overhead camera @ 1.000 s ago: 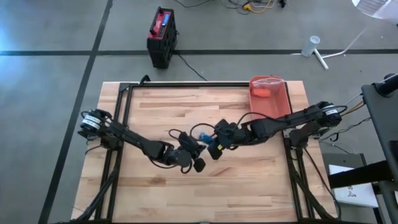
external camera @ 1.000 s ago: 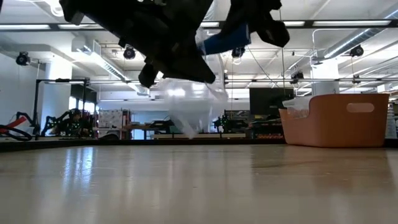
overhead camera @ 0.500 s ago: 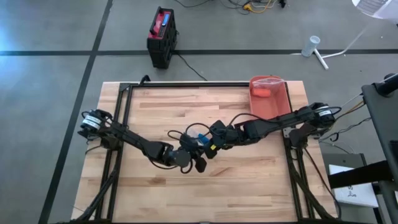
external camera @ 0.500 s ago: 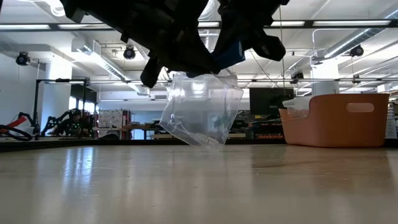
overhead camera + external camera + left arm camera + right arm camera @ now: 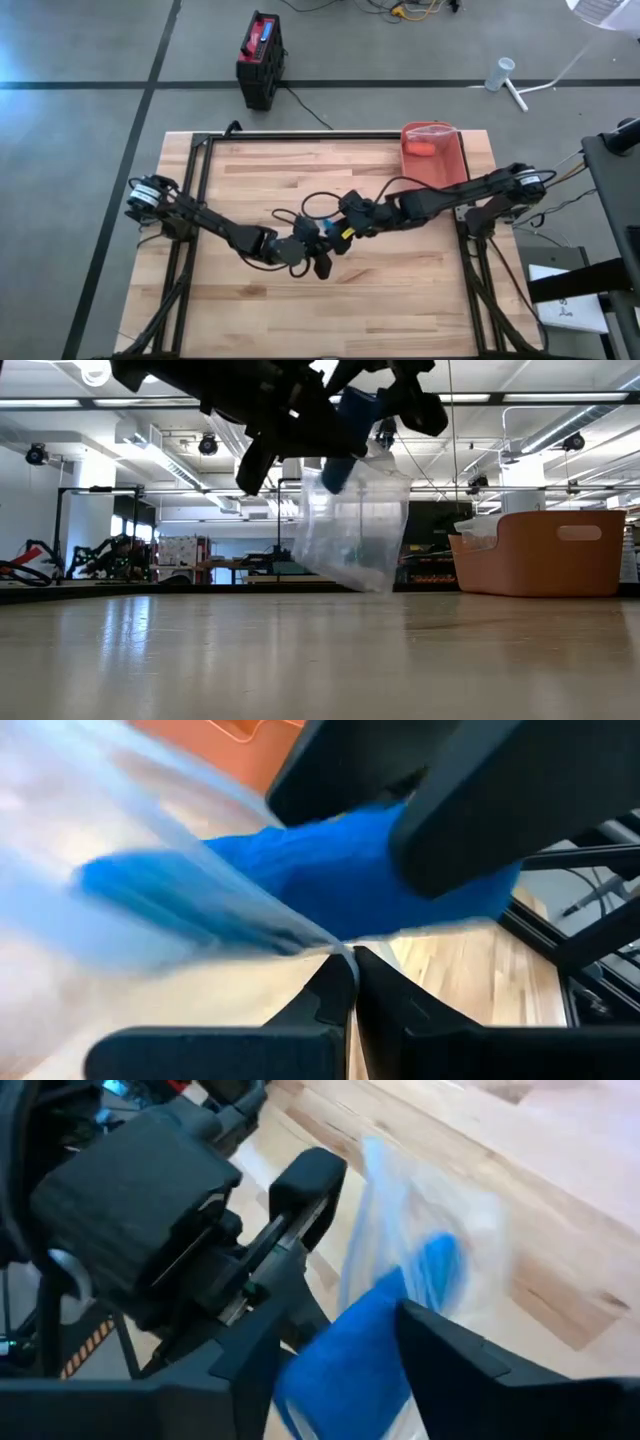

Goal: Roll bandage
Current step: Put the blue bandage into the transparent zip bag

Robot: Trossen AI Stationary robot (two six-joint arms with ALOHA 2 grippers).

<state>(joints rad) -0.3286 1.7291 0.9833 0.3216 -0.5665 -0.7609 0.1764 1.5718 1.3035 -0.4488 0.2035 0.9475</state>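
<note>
A clear plastic bag [image 5: 355, 530] hangs above the middle of the table, its open top at both grippers. My left gripper [image 5: 350, 965] is shut on the bag's top edge. A blue bandage roll [image 5: 345, 1365] sticks slanting into the bag's mouth, its lower end [image 5: 335, 475] inside the plastic. My right gripper [image 5: 340, 1340] comes from the table's right and is open, one finger on each side of the roll's upper end. In the high view the two grippers meet at the roll [image 5: 326, 224]. My left gripper pinches the bag's top edge [image 5: 335, 948] between its two fingertips, coming nearly level from the table's left. The bag hangs below the fingers, clear of the table. My right gripper has the roll's upper end [image 5: 380, 1330] between its spread fingers, slanting down from the right; whether both fingers touch it, I cannot tell.
An orange bin [image 5: 435, 155] stands at the table's far right corner with an orange object [image 5: 422, 148] inside; it also shows at the right of the low view [image 5: 540, 550]. A black cable [image 5: 305, 200] loops over the table just behind the grippers.
My right gripper has carried the blue roll toward the table's left, up to my left gripper, and the roll's lower end has gone into the bag's mouth. The bag has turned from crumpled and slanted to hanging more upright. My left wrist has rolled a little.
</note>
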